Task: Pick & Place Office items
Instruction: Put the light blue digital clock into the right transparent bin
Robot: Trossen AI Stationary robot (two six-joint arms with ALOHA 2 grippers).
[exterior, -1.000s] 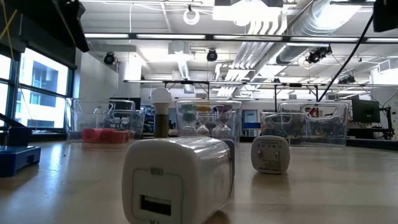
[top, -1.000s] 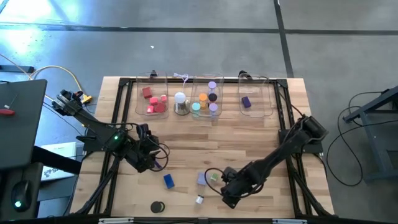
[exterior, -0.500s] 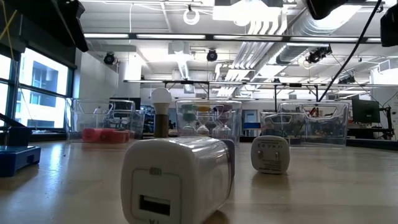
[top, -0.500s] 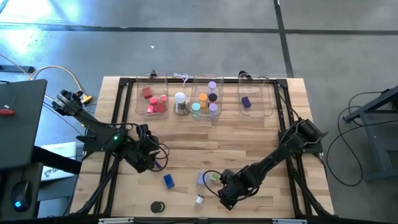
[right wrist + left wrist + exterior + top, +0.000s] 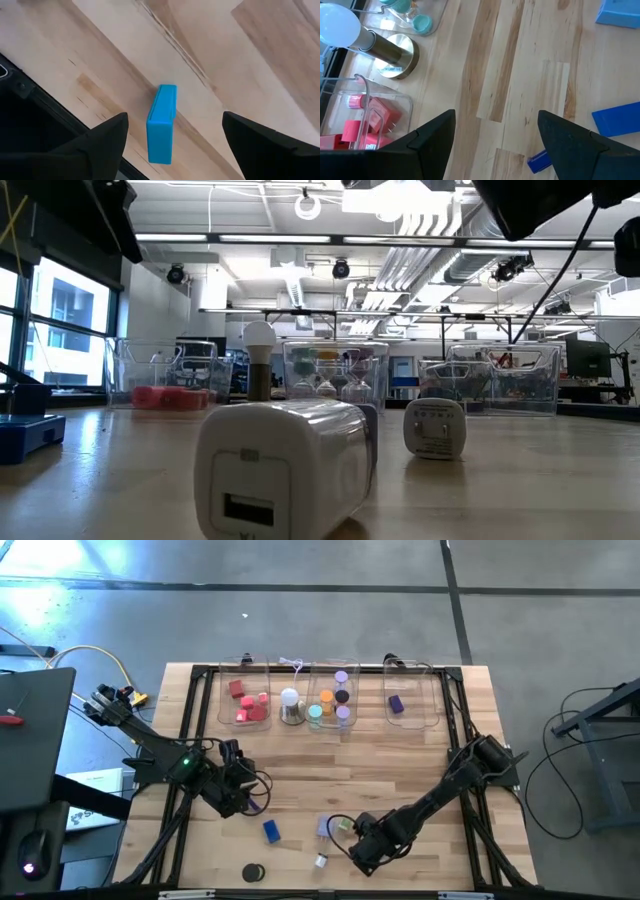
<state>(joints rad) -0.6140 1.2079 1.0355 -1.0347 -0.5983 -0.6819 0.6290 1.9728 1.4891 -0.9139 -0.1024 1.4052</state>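
Overhead and wrist views of the wooden table with both arms low over its near half.

Blue block: an elongated slab lying flat on the wood. In the right wrist view its long axis runs along the direction the camera looks, roughly in line with the gap between the fingers. In the overhead view a different blue block lies with its long axis roughly front to back, slightly tilted.

Right gripper: released, its two dark fingers spread wide with nothing between them. The light blue block sits below it, apart from both fingers, just right of the table's middle. A small white piece lies just beside the gripper, and a lilac piece and a pale green piece lie close by the arm.

Left gripper: also released and empty, hovering over the table farther back than the blue blocks.

A black disc lies near the front edge. Along the far edge, three clear bins hold red, orange, teal and purple pieces; a white-domed lamp stands between the first two. The middle band of the table, between bins and grippers, is bare wood. The black frame rails bound both sides.
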